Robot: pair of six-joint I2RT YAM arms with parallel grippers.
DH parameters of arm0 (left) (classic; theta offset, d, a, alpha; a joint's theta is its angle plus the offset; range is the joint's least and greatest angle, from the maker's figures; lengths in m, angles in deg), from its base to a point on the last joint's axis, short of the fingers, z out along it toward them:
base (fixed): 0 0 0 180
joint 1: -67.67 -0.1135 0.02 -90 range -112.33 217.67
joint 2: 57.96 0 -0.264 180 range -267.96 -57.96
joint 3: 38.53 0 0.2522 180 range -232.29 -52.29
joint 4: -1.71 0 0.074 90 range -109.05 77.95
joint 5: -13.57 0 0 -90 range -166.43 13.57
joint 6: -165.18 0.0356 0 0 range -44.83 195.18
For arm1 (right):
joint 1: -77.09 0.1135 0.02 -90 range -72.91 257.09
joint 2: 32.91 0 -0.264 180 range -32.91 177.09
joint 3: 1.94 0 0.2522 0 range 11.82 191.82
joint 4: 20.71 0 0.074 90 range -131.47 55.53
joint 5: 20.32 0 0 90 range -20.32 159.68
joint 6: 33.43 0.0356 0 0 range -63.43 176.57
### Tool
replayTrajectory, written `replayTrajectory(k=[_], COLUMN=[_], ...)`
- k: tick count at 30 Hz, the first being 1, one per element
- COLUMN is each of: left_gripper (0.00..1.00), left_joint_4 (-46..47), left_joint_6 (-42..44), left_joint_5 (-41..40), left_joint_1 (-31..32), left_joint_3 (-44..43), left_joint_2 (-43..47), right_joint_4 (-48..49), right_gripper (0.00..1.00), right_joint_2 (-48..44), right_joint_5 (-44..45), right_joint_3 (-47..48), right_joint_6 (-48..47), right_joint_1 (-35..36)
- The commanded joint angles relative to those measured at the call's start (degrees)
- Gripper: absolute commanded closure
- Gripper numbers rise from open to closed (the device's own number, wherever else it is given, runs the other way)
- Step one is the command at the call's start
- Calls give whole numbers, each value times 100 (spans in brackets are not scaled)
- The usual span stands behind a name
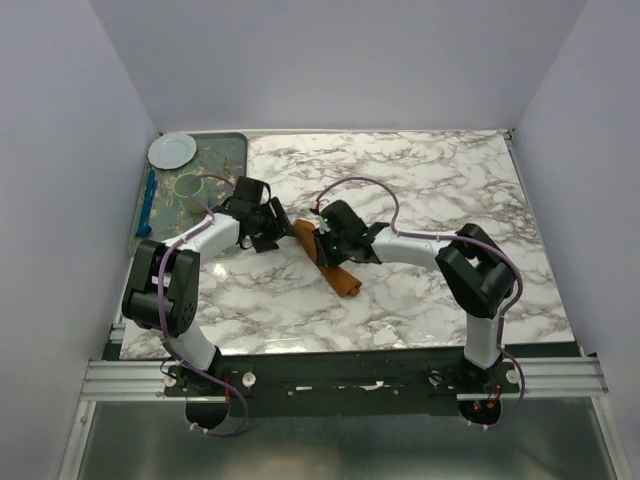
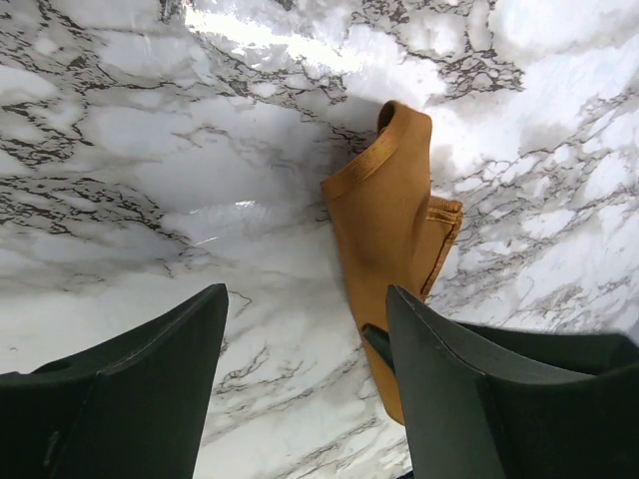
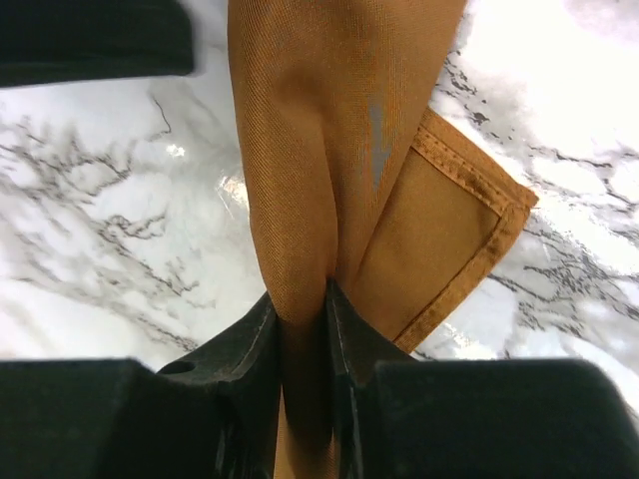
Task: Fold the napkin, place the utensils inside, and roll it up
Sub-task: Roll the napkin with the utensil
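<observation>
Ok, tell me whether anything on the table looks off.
The napkin lies as an uneven diagonal roll mid-table, and a hemmed corner pokes loose from its side instead of being tucked in. The right gripper pinches the cloth; the left gripper stands open beside it.

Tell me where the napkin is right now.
In the top view the napkin sits bundled near the table centre, pinched by the right gripper, the open left gripper just left of it.
</observation>
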Motion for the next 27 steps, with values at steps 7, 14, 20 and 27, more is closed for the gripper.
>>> replayTrajectory(k=[7,14,20,27], left_gripper=[23,21,22,50], left_joint_4=[161,275,310,284], left_joint_6=[-210,-421,-692,-764], left_joint_5=[325,238,79,-378], left_joint_1=[169,530,645,680], left_joint_3=[50,-292,-425,-258], left_joint_2=[6,-503,-1013,-979], right_joint_4=[1416,2446,2772,2071], right_gripper=[72,72,67,57], right_joint_2=[733,1208,1314,999], right_joint_5=[-4494,-5384,-5560,-5201], right_joint_3=[-540,-856,-927,-778], right_joint_6=[1370,2030,2215,1803], right_joint_1=[-1331,-1691,-1832,-1832])
